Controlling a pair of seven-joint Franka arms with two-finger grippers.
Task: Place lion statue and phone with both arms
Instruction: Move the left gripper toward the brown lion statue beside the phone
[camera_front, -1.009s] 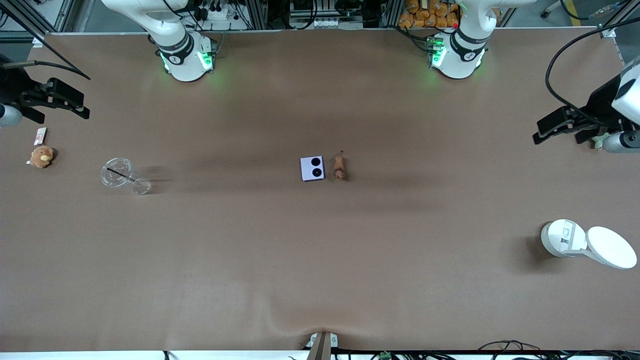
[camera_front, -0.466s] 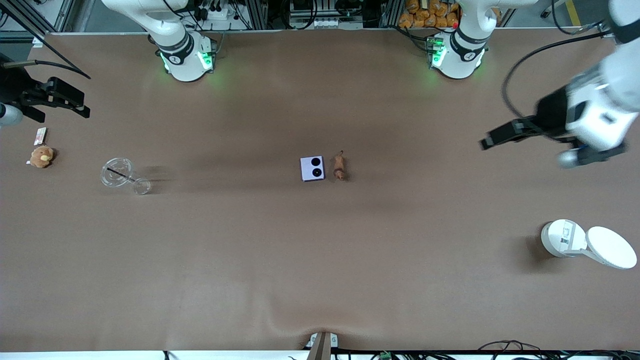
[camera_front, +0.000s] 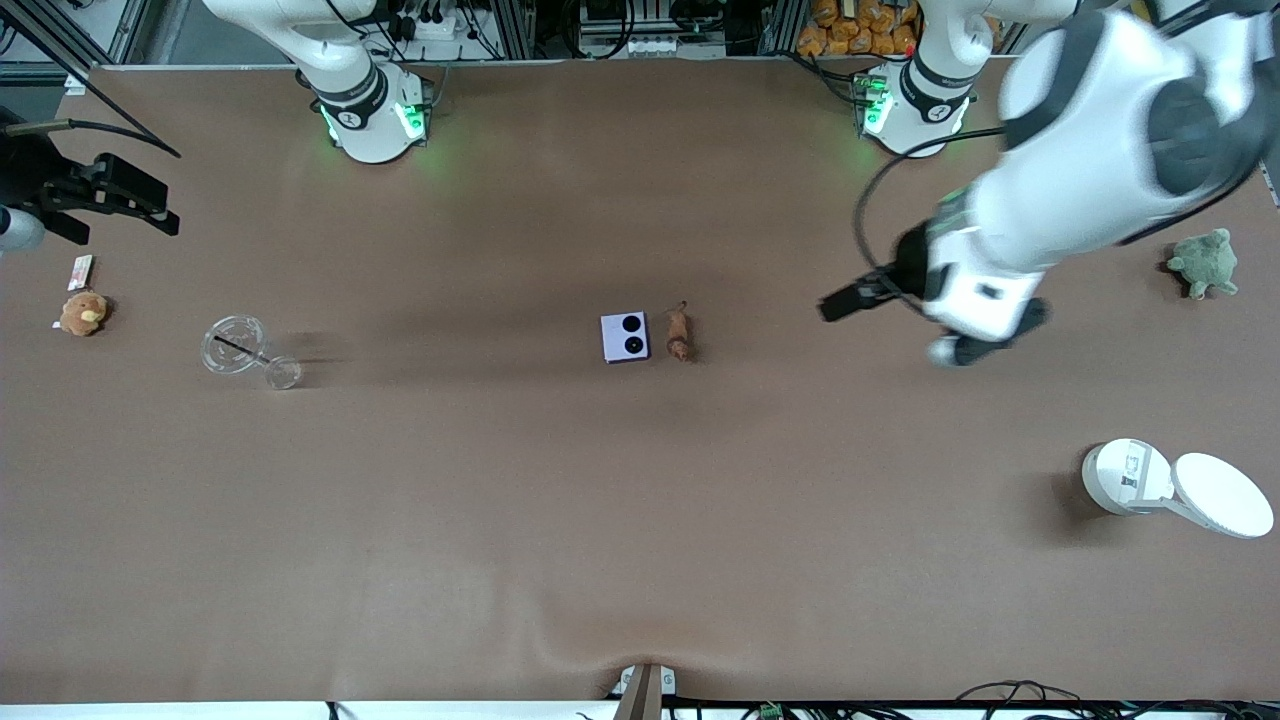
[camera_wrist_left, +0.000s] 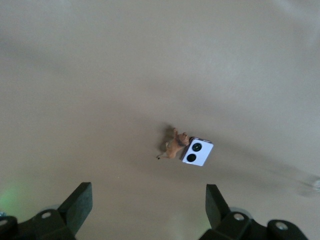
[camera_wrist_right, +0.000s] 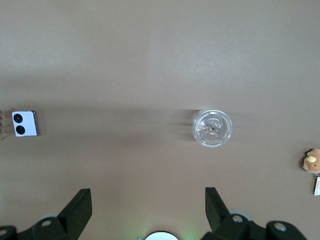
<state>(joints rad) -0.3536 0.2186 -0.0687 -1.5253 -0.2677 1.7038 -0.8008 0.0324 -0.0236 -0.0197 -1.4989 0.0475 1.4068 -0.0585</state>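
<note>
Clock hours are read on the brown table (camera_front: 640, 520) in the front view, with twelve toward the arm bases.

The nearly square pale lavender folded phone (camera_front: 625, 337) lies mid-table. The tiny orange-brown lion statue (camera_front: 679, 334) is just beside it at three o'clock.

- **Nine o'clock, well apart:** the clear glass cup (camera_front: 240, 348) lies here. The round tan plush toy (camera_front: 83, 313) is farther out, with a small white card (camera_front: 80, 271) at its twelve.
- **Three o'clock:** the left gripper (camera_front: 845, 300), fingers apart, hangs over the table between the statue and the green plush toy (camera_front: 1204, 263).
- **About four o'clock:** the white round lidded container (camera_front: 1125, 478) stands near the left arm's end.
- **One o'clock of the tan plush:** the right gripper (camera_front: 130, 200), fingers apart, waits.
</note>
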